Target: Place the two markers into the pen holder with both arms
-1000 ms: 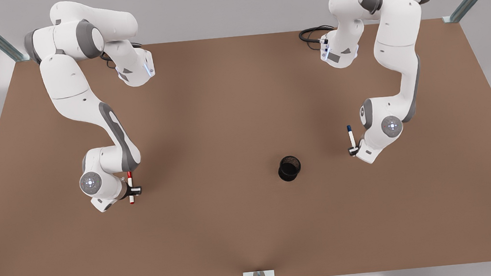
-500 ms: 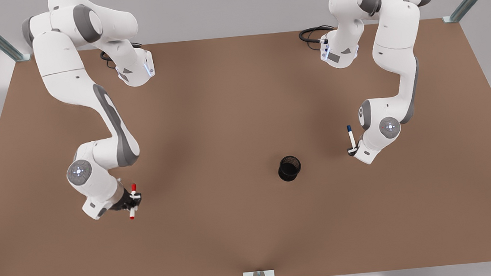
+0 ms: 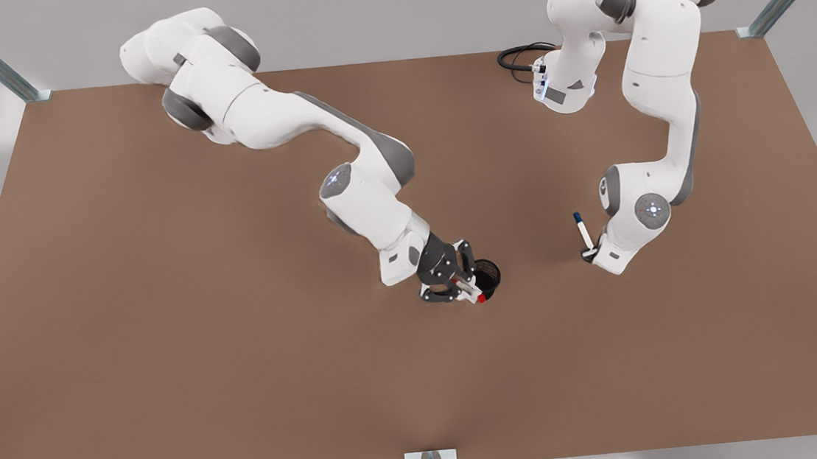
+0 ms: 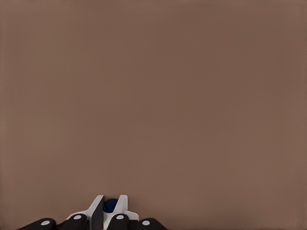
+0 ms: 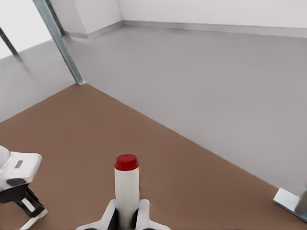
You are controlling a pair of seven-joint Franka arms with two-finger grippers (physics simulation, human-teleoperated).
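Two markers, both lifted off the desk (image 3: 172, 398). Holding the red marker (image 5: 127, 189) pinched between closed fingers of the right gripper (image 3: 460, 283), right beside the pen holder (image 3: 488, 276) on its front-view-left side, barrel seemingly tilted, red end (image 3: 481, 298) at the cup's near rim, not yet inside. Judging tilt toward upright as needed before dropping. Waiting well apart on the front view's right: the left gripper (image 3: 588, 252), fingers clamped on the blue marker (image 3: 581, 229). Nothing visible inside the holder, though the interior is too dark to tell.

Bright even light, soft shadows on table (image 3: 172, 398), no glare
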